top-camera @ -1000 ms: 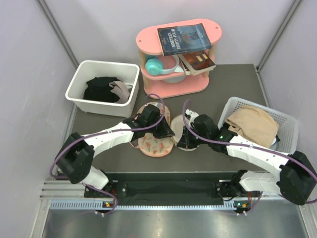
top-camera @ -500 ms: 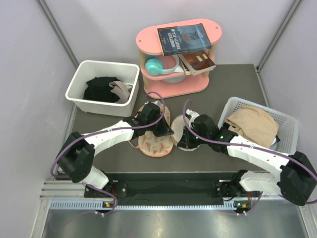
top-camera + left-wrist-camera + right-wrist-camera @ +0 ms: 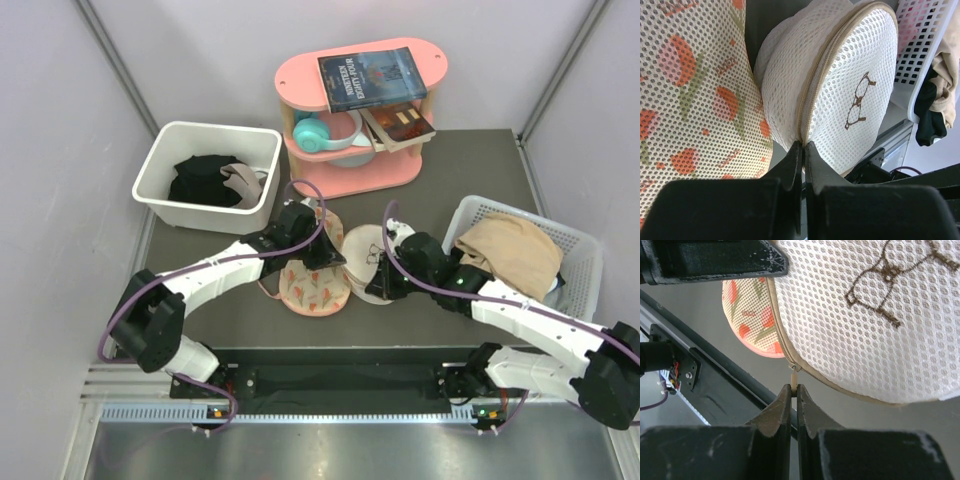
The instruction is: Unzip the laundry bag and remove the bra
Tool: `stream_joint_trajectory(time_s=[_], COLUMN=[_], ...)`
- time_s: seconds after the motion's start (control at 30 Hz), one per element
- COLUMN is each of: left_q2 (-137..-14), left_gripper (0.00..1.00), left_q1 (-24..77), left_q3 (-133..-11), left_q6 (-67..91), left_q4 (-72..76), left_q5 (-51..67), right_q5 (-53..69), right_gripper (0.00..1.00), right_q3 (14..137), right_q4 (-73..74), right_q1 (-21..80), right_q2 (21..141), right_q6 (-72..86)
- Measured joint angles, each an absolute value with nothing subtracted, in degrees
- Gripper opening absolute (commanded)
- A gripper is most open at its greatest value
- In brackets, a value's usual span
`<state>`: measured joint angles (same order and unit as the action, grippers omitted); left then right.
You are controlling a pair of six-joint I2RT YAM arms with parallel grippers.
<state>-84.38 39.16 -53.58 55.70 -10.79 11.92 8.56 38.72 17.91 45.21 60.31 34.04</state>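
The laundry bag (image 3: 362, 248), a round cream mesh pouch with a glasses print, is tilted up on edge between my two grippers. My left gripper (image 3: 333, 262) is shut on the bag's zip rim (image 3: 803, 145), with the bag's face (image 3: 855, 85) rising behind the fingers. From the lower right, my right gripper (image 3: 377, 290) is shut on the small cream zip pull (image 3: 794, 376) at the bag's lower rim (image 3: 880, 315). The zip looks closed along the rim that shows. The bra is hidden.
A pink floral mesh piece (image 3: 310, 285) lies flat just left of the bag (image 3: 690, 100). A white bin (image 3: 160, 205) with black clothes stands at back left. A pink shelf (image 3: 350, 178) holds books and headphones. A white basket (image 3: 585, 245) with a beige garment (image 3: 510, 250) sits right.
My left gripper has closed on the bag's rim. The bag has been lifted and tilted so its printed face shows, and my right arm has shifted slightly right with the pull.
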Motion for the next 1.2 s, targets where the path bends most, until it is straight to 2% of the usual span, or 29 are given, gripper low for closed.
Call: stream_joint_trajectory(time_s=[1.2], left_q2=[-82.21], left_gripper=[0.0], left_q1=[38.72], left_q3=[-52.8], left_q6=[55.55], left_q4=[-11.05], left_q5=[10.92], right_q5=[5.63], right_gripper=[0.0], right_q3=[38.22], right_q4=[22.65], right_q1=[42.94], right_q2=[56.99], right_q6=[34.06])
